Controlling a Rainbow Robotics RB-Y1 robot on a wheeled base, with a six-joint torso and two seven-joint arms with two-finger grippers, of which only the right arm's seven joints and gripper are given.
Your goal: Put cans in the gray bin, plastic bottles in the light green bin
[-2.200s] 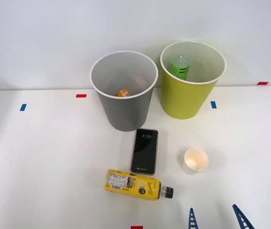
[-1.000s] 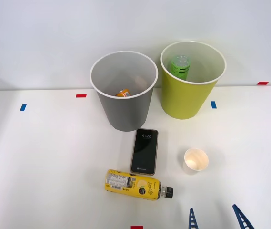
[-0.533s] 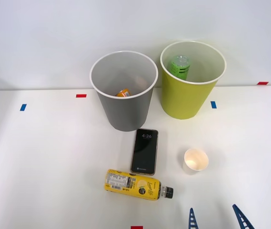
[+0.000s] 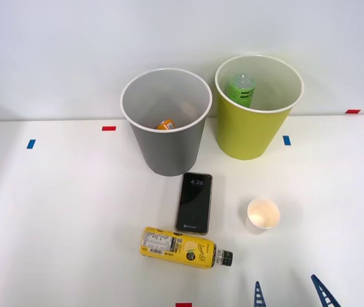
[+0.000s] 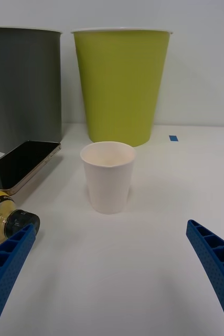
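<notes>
1. Two bins stand at the far side of the white surface (image 4: 54, 211): the gray bin (image 4: 167, 148) holding an orange can (image 4: 165, 125), and to its right the light green bin (image 4: 253, 131) holding a green bottle (image 4: 241, 89).
2. The yellow-labelled bottle (image 4: 185, 247) lies on its side near the black smartphone (image 4: 194, 203), left of the paper cup (image 4: 262, 214).
3. The right gripper (image 4: 290, 295) hovers at the near edge, jaws apart and empty.

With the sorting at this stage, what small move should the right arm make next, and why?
Probably shift the open right pincer toward its left, over the yellow bottle. That bottle lies on its side on the table, outside the light green bin, which already holds the green bottle. The pincer now faces the paper cup, which the task does not cover.
</notes>
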